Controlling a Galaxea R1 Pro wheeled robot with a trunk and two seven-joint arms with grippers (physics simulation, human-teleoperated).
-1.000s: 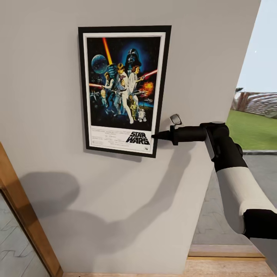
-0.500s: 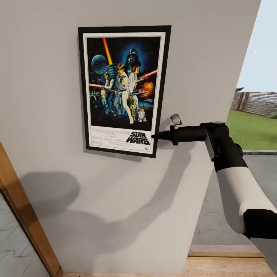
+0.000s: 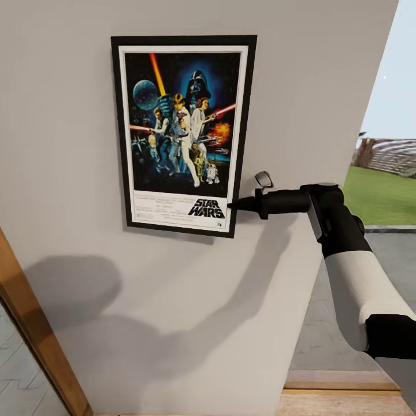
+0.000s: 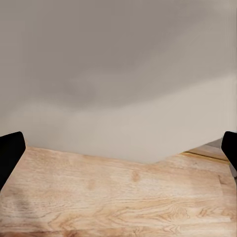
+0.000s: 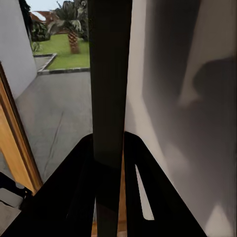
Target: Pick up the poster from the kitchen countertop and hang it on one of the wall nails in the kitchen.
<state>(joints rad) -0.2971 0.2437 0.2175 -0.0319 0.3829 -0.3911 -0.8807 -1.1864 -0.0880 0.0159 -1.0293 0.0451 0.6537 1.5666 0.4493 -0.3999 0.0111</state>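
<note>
The poster (image 3: pixel 182 136) sits just off the wall (image 3: pixel 69 144), in the upper middle of the head view. The right gripper (image 3: pixel 236 204) is at the poster's lower right corner, with its fingers closed on the edge there. The right arm (image 3: pixel 346 266) reaches in from the lower right of the frame. A wooden door frame (image 3: pixel 34 335) runs along the lower left. Grass (image 3: pixel 381 196) lies far off at the right edge, past the end of the wall. A wooden floor (image 3: pixel 341 398) is at the bottom right.

In the right wrist view, the poster's edge (image 5: pixel 109 98) stands up the middle, between the two fingers (image 5: pixel 74 192).

In the left wrist view, the wall (image 4: pixel 118 64) is above and a wooden floor (image 4: pixel 118 197) is below. The left gripper's fingers (image 4: pixel 10 153) sit far apart at the two side edges.
</note>
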